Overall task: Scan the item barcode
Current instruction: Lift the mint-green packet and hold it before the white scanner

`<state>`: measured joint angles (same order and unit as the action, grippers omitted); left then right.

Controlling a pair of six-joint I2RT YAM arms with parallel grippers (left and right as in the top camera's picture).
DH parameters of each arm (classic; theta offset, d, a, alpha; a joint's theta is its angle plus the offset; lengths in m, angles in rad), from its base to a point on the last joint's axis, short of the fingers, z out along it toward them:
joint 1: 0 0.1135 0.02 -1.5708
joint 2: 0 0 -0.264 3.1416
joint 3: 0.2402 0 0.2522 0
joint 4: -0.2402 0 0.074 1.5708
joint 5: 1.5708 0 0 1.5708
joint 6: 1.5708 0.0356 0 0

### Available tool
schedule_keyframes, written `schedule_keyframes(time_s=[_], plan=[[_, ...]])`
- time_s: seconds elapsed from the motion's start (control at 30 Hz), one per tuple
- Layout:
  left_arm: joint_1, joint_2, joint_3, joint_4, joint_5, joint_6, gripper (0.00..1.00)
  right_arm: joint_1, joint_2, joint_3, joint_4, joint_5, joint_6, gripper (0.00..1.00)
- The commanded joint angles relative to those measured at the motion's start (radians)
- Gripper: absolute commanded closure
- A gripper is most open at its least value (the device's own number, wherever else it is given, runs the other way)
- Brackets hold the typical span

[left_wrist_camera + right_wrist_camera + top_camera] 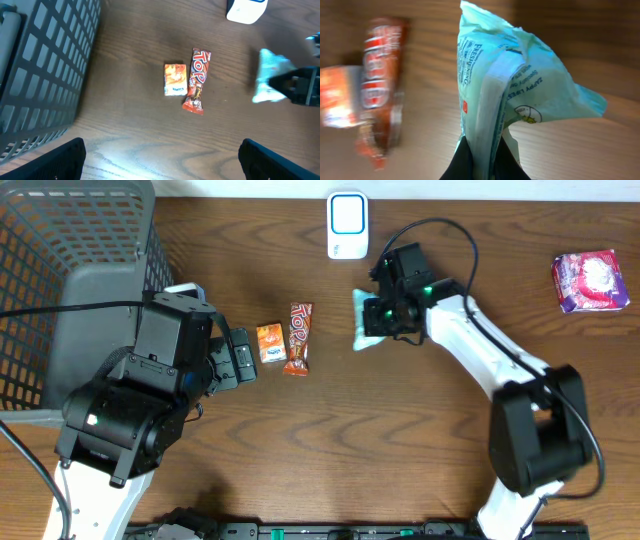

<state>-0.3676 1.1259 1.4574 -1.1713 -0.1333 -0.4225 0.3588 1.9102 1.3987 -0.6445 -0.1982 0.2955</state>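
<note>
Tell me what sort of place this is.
Likely a mock shop checkout on a tabletop: a white scanner-like device, a grey plastic basket, and snacks like the Top bar and pale green packet.

We note the right gripper (380, 317) clamped on a pale green packet (362, 326) at upper centre, just below the white scanner (347, 225); an orange pack (270, 342) and red bar (299, 338) lie side by side to its left

My overhead camera looked straight down on the whole bench (400, 450). The left wrist view faced down from mid-height; the right wrist sat very close. Both shared the mint-green packet (268, 76).
</note>
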Motion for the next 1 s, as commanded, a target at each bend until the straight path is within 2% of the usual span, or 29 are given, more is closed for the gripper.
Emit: schedule_keyframes(time_s=[0.0,0.1,0.17,0.4,0.57,0.63,0.73,0.77,0.83,0.97], plan=[[0.002,-0.002,0.003,-0.003,-0.005,-0.002,0.02,0.043,-0.054,0.013,-0.086,0.619,0.075,0.99],[0.002,-0.002,0.003,-0.003,-0.005,-0.002,0.02,0.087,-0.045,0.011,-0.182,0.925,0.201,0.99],[0.002,-0.002,0.003,-0.002,-0.005,-0.002,0.02,0.108,-0.027,0.005,-0.205,1.018,0.236,0.99],[0.002,-0.002,0.003,-0.003,-0.005,-0.002,0.02,0.159,0.101,0.000,-0.192,1.044,0.248,0.98],[0.002,-0.002,0.003,-0.002,-0.005,-0.002,0.02,0.214,0.184,0.000,-0.182,1.002,0.250,0.93],[0.002,-0.002,0.003,-0.002,-0.005,-0.002,0.02,0.239,0.197,0.000,-0.187,0.996,0.250,0.87],[0.002,-0.002,0.003,-0.003,-0.005,-0.002,0.02,0.274,0.195,0.005,-0.186,0.968,0.249,0.63],[0.002,-0.002,0.003,-0.003,-0.005,-0.002,0.02,0.285,0.194,0.011,-0.185,0.943,0.247,0.59],[0.002,-0.002,0.003,-0.003,-0.005,-0.002,0.02,0.298,0.194,0.034,-0.187,0.882,0.233,0.54],[0.002,-0.002,0.003,-0.003,-0.005,-0.002,0.02,0.283,0.189,0.132,-0.231,0.750,0.220,0.52]])
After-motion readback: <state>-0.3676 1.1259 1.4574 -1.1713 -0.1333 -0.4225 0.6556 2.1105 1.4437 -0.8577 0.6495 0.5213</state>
